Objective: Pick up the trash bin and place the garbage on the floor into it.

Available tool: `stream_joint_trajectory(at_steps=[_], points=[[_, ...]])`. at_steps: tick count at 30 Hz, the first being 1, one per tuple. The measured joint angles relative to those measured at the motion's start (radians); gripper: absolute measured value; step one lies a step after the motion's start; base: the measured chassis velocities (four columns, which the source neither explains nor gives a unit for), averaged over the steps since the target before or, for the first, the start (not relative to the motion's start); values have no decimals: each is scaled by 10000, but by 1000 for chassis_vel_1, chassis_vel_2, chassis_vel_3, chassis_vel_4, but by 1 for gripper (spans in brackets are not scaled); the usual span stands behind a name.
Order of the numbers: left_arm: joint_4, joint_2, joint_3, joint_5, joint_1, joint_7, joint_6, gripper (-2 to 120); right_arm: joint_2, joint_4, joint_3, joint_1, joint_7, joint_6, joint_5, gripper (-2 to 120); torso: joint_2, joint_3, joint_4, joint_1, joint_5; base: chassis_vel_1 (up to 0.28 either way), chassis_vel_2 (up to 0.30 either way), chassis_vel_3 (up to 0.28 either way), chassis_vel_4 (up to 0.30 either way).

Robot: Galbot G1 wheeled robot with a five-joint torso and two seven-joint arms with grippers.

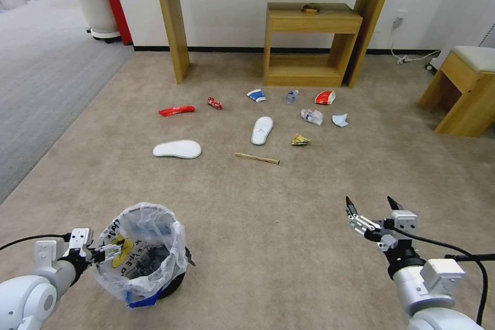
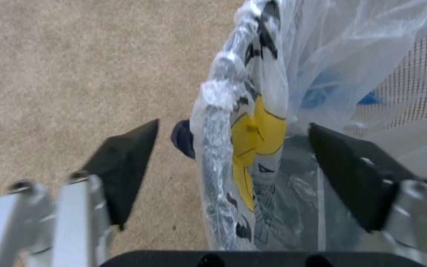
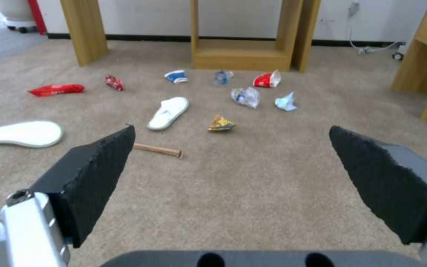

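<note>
Nearest the robot, on its left, the left gripper [image 1: 116, 251] is straddling the bagged rim of the trash bin [image 1: 142, 252], fingers apart, one outside and one inside, not yet pinching. On the right, the right gripper [image 1: 374, 204] is hovering over the floor [image 1: 268, 227], fingers spread wide and holding nothing. Farther ahead, the garbage is lying scattered: a wooden stick [image 1: 257, 158], two white slippers [image 1: 177, 149], then red wrappers [image 1: 176, 110], a paper cup [image 1: 256, 95] and a small bottle [image 1: 291, 96].

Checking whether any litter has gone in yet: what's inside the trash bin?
Inside the trash bin only the crinkled clear liner bag and dark mesh wall show; no litter visible. The bag hides the bottom. The left gripper straddles the rim, fingers open.
</note>
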Motion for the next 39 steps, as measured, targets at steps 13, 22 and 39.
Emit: stream_joint_trajectory(at_steps=[13,22,39], points=[[221,-61,198,256,-5,134,-17,27,5,85,-50,-40,22,-14,-54,100,0,0,-1,0,0,0,0,0,0],[314,-77,284,246,-81,269,-39,2,21,128,-46,-42,76,-20,-56,100,1,-1,0,0,4,0,0,0,0],[-2561,-122,-419,-2397,1039,-1298,-23,0,-161,217,156,217,299,-439,270,100,0,1,-3,-1,1,0,0,0,0]])
